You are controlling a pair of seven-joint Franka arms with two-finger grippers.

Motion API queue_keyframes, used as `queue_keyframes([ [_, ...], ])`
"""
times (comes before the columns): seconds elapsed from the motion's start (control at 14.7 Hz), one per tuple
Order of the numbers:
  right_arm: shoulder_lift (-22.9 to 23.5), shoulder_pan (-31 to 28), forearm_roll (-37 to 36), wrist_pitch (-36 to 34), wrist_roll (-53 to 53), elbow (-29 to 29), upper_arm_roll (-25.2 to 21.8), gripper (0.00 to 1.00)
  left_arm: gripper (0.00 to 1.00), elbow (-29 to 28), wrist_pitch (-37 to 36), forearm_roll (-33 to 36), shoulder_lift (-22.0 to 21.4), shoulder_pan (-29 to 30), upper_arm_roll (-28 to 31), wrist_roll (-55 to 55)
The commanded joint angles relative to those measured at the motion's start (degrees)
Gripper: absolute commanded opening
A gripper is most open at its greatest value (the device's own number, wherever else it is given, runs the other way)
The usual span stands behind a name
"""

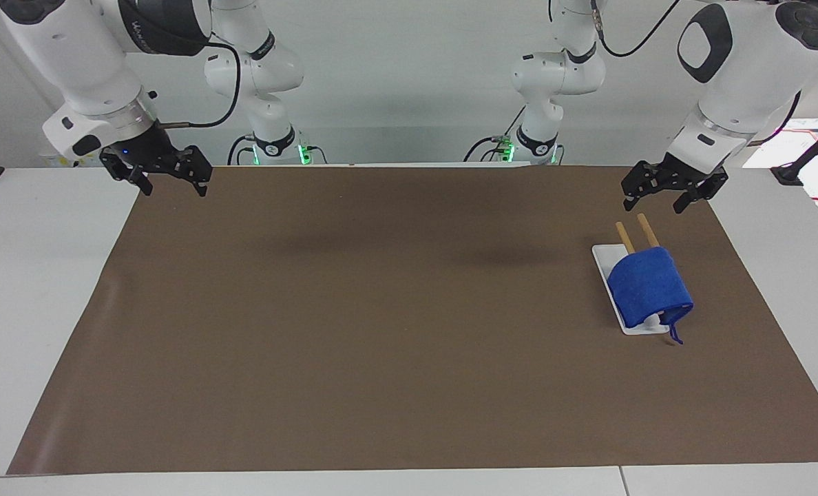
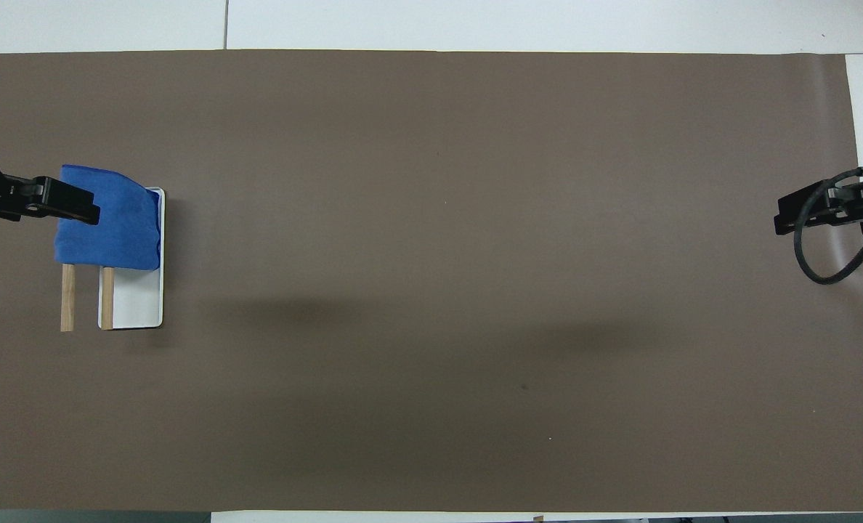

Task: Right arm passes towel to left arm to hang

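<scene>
Towel (image 1: 648,287), bright blue and folded, hangs draped over two slim wooden bars (image 1: 635,233) that jut out above a small white base (image 1: 602,260); this little rack sits on a brown mat (image 1: 381,324) toward the left arm's end of the desk (image 1: 30,275). The cloth covers the part of the bars farther from the robots, and their bare ends stick out nearer to the robots. A short blue loop (image 1: 676,333) dangles from the towel's corner farthest from the robots, down to the mat. The left arm (image 1: 739,76) reaches down from its base, and the left claw (image 1: 664,200) hangs in the air high above the towel and clear of it, its two fingers spread wide with nothing between them. In the overhead view the left claw (image 2: 46,205) overlaps the towel (image 2: 115,229), but the facing view shows it raised and apart from it. The right arm (image 1: 92,62), with a small blue light at its wrist and a loose black cable (image 2: 820,247), waits at the right arm's end of the desk, well apart from the towel; the right claw (image 1: 171,186) hangs over the middle of the mat's short edge there, its fingers also spread wide and empty.
</scene>
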Motion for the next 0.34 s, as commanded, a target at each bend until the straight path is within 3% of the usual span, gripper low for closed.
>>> queue_keyframes([
  [0.0, -2.1, -0.7, 1.3, 0.9, -1.6, -2.2, 0.3, 1.00, 1.00, -1.3, 0.8, 0.9, -0.8, -0.3, 0.4, 0.5],
  [0.27, -2.2, -0.6, 1.1, 1.4, -1.3, -2.1, 0.3, 1.00, 1.00, -1.4, 0.9, 0.9, -0.9, -0.1, 0.4, 0.2],
])
